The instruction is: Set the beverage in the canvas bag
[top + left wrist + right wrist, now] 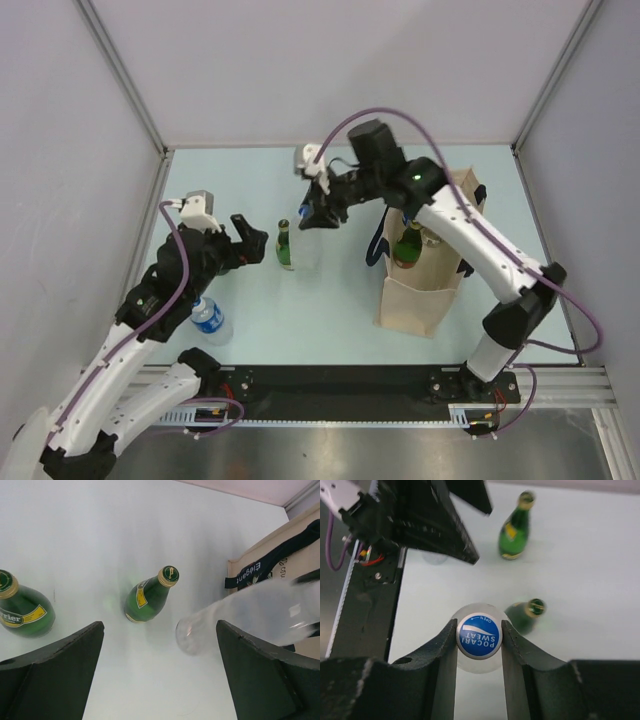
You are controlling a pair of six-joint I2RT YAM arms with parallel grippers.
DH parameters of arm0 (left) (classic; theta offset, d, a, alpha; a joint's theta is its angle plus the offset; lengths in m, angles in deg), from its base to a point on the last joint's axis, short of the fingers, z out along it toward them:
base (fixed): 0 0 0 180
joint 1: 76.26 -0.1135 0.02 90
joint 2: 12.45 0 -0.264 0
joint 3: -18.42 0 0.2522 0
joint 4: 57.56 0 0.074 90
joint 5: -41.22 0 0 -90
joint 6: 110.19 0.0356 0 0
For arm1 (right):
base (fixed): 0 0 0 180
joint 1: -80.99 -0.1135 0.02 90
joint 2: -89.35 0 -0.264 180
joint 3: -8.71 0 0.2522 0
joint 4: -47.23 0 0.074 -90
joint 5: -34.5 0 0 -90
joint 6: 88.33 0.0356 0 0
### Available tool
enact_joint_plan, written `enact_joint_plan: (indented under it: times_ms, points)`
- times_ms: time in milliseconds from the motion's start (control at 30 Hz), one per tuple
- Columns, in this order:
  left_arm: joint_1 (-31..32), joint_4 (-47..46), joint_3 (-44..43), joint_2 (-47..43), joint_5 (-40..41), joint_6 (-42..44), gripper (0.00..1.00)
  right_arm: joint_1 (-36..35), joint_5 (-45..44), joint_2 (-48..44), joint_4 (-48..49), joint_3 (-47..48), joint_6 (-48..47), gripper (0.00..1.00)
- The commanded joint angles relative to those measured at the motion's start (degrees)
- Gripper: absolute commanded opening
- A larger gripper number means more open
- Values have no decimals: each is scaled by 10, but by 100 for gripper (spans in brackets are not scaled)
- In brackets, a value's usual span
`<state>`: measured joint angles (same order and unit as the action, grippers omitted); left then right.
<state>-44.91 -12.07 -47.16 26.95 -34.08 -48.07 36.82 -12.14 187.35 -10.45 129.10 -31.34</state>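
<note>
My right gripper [318, 212] is shut on the blue cap of a clear Pocari Sweat bottle [479, 636] and holds it tilted above the table, left of the canvas bag [415, 295]. The bottle shows blurred in the left wrist view [240, 615]. The beige bag with navy handles [272, 555] stands upright with a green bottle [407, 247] inside. Two green Perrier bottles stand on the table [150, 596] [22, 612]; one shows in the top view [285, 246]. My left gripper [255, 238] is open and empty, just left of one of them, its fingers [60, 665] wide apart.
A clear water bottle with a blue label [211, 320] stands by the left arm. Grey walls enclose the table on three sides. The black rail [330, 385] runs along the near edge. The left gripper's body [415, 520] shows left of the right one.
</note>
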Motion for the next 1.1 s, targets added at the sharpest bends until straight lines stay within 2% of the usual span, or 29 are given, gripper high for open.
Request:
enact_joint_plan:
  times_ms: [0,267,400,767,900,1067]
  points:
    - [-3,-46,-3,27,-33,13,100,35,-2,-105,31,114,49,0]
    - [-3,-76,-21,87,-67,21,100,143,-57,-164,17,202,94,0]
    - [-3,-83,-34,117,-81,31,100,235,-54,-185,-20,211,101,0]
    - [-3,-91,-47,170,-105,42,100,412,-15,-276,-59,43,93,0]
    - [-3,-95,-37,175,-103,43,100,437,-11,-309,-37,-58,88,0]
    - [-4,-98,-25,174,-104,41,100,460,-13,-324,0,-134,85,0]
